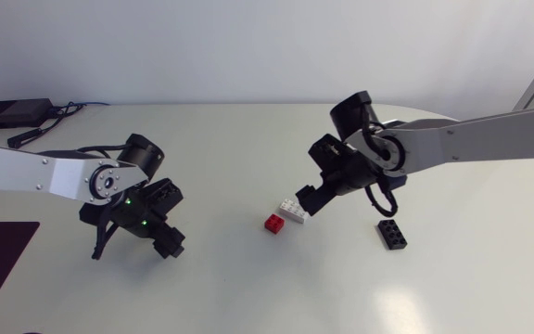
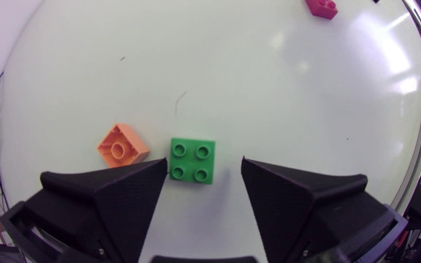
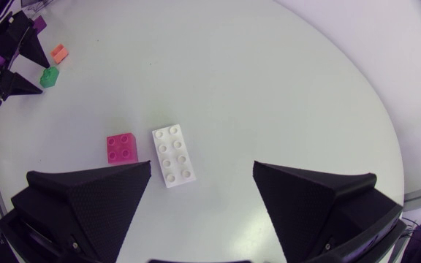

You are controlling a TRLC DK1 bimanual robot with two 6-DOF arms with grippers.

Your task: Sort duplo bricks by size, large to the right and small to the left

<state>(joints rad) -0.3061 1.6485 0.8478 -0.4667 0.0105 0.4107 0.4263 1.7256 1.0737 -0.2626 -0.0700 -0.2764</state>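
Green studded brick (image 2: 192,161) is lying inside my wide-open left gripper (image 2: 204,163). My right gripper (image 3: 202,165) is gaping too, white oblong brick (image 3: 172,155) at twelve o'clock.

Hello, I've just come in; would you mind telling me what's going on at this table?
Two robot arms are sorting duplo bricks by size. The left gripper is open, a small green brick between its fingertips on the table, an orange brick beside it. The right gripper hangs open over the large white brick, which lies beside a small red brick mid-table. A large black brick already lies at the right. Nothing is gripped.
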